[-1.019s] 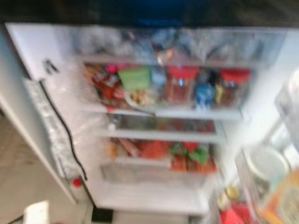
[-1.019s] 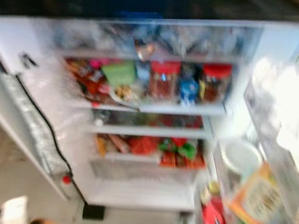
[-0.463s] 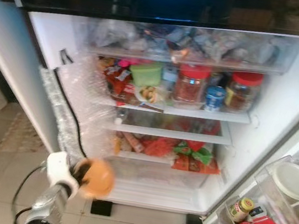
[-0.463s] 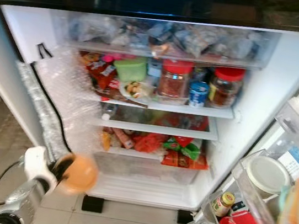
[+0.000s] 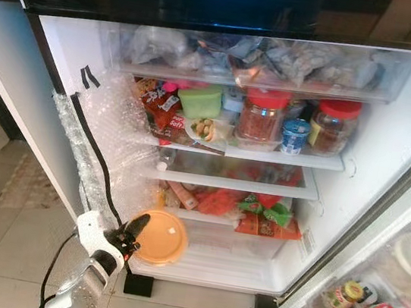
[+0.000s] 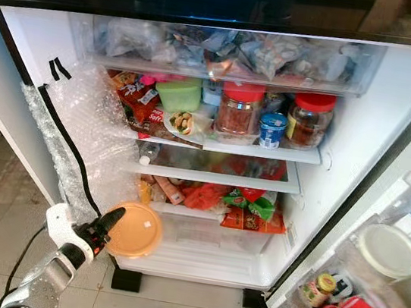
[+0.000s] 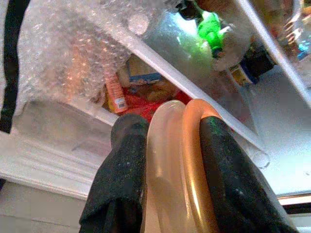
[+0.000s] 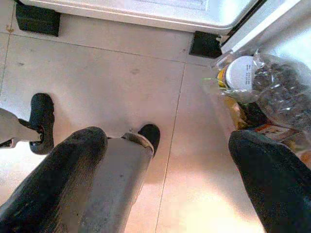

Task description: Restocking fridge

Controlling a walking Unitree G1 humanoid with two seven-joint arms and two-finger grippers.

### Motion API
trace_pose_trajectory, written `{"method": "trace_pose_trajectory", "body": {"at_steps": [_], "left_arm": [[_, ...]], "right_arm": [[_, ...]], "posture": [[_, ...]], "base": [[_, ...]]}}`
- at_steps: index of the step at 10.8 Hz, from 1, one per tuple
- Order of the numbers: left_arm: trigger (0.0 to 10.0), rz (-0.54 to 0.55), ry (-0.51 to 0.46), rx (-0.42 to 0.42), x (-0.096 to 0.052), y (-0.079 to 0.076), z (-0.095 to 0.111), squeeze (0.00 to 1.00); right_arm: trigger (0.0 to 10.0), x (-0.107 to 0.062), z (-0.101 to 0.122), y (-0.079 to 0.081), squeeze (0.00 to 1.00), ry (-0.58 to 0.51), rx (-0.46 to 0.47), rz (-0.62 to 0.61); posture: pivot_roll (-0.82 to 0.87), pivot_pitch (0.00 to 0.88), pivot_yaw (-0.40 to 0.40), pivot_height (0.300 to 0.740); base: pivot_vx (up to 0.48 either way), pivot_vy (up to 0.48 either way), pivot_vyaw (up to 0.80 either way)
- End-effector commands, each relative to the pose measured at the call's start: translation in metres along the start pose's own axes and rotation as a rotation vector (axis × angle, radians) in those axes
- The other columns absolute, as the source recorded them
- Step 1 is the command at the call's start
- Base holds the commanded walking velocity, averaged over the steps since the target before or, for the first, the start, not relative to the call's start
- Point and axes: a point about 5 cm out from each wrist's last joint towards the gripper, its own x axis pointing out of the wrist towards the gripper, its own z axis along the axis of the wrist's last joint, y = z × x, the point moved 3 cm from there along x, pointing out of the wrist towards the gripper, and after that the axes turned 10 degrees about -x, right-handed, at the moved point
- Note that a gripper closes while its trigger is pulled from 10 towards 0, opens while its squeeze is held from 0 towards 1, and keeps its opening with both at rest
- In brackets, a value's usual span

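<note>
Gripped edge-on between the closed fingers of the left gripper (image 5: 131, 234), the orange lid (image 5: 161, 237) is held just before the fridge's bottom shelf (image 5: 213, 266); the right gripper (image 8: 167, 160) hangs open, empty.

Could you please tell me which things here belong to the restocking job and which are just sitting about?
In the job:
left gripper
orange lidded container it grips
open fridge

Just there:
red-lidded jars
green tub
bubble wrap
right gripper, open over the floor

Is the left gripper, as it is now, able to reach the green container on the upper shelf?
Probably not yet: the left gripper is shut on the orange lidded container low by the drawer, well below the green container.
</note>
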Motion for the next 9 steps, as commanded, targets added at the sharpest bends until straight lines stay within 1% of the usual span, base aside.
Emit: {"method": "trace_pose_trajectory", "body": {"at_steps": [1, 3, 5, 7, 9], "left_arm": [[10.0, -0.031, 0.002, -0.009, 0.0017, -0.0055, 0.0041, 0.00], [10.0, -0.051, 0.029, -0.014, 0.0021, -0.0107, 0.0065, 0.00], [10.0, -0.061, 0.047, -0.002, 0.0018, -0.0122, 0.0076, 0.00], [10.0, -0.063, 0.058, -0.003, -0.0004, -0.0133, 0.0078, 0.00], [10.0, -0.064, 0.062, 0.004, -0.0010, -0.0136, 0.0089, 0.00]], "right_arm": [[10.0, -0.0003, -0.0034, 0.0018, 0.00, 0.010, 0.004, 0.009], [10.0, 0.0000, -0.0031, 0.0030, 0.00, 0.012, 0.005, 0.011], [10.0, 0.0005, -0.0029, 0.0043, 0.00, 0.013, 0.010, 0.007], [10.0, 0.0004, -0.0033, 0.0019, 0.00, 0.014, 0.001, -0.027], [10.0, 0.0002, -0.0028, -0.0016, 0.00, 0.021, -0.058, -0.062]], "posture": [[-0.06, 0.000, 0.031, 0.740], [-0.06, 0.000, 0.039, 0.740], [-0.06, 0.000, 0.044, 0.740], [-0.06, 0.000, 0.048, 0.740], [-0.06, 0.000, 0.050, 0.740]], "base": [[0.000, 0.000, 0.00], [0.000, 0.000, 0.00], [0.000, 0.000, 0.00], [0.000, 0.000, 0.00], [0.000, 0.000, 0.00]]}}
